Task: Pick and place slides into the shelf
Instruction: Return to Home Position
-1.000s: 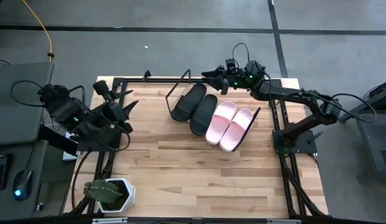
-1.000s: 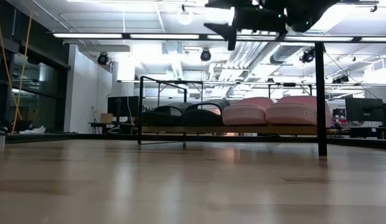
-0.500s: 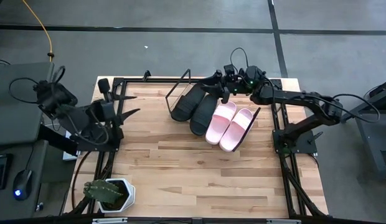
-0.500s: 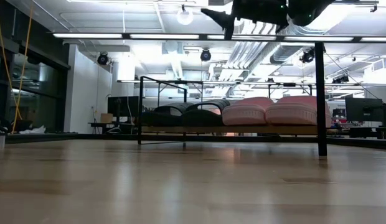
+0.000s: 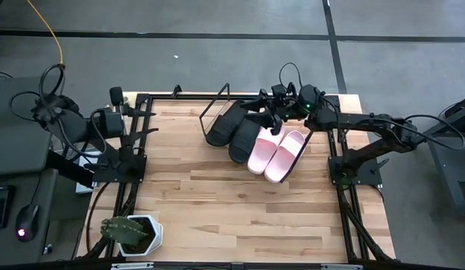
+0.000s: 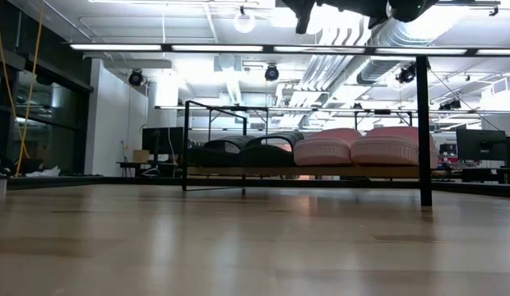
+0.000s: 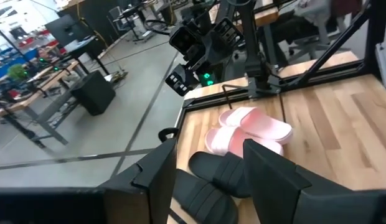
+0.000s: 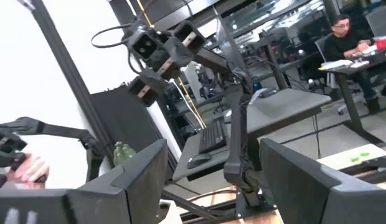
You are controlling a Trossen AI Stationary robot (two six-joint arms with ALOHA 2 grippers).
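All the slides lie side by side, soles down, on the shelf point(image 5: 256, 139) at the table's far side. The black pair point(image 5: 234, 130) is toward the left and the light pink pair point(image 5: 276, 151) toward the right. In the low view the black slides point(image 6: 243, 150) and pink slides point(image 6: 358, 146) rest on the shelf board point(image 6: 321, 172) between the wire end frames point(image 6: 187, 144). My right gripper point(image 5: 261, 116) hovers open above the slides' far ends and holds nothing. My left gripper point(image 5: 142, 122) is open at the table's left edge, far from the shelf.
A potted cactus point(image 5: 130, 232) stands at the table's near left corner. The black metal frame posts point(image 6: 423, 131) run along the table's left and right sides. Bare tabletop point(image 5: 240, 210) lies in front of the shelf. A person point(image 8: 342, 34) sits at a desk in the room beyond.
My right gripper has moved from the far edge toward the near edge, coming over the slides' far ends. My left arm has risen a little at the table's left edge. The slides and shelf have stayed put.
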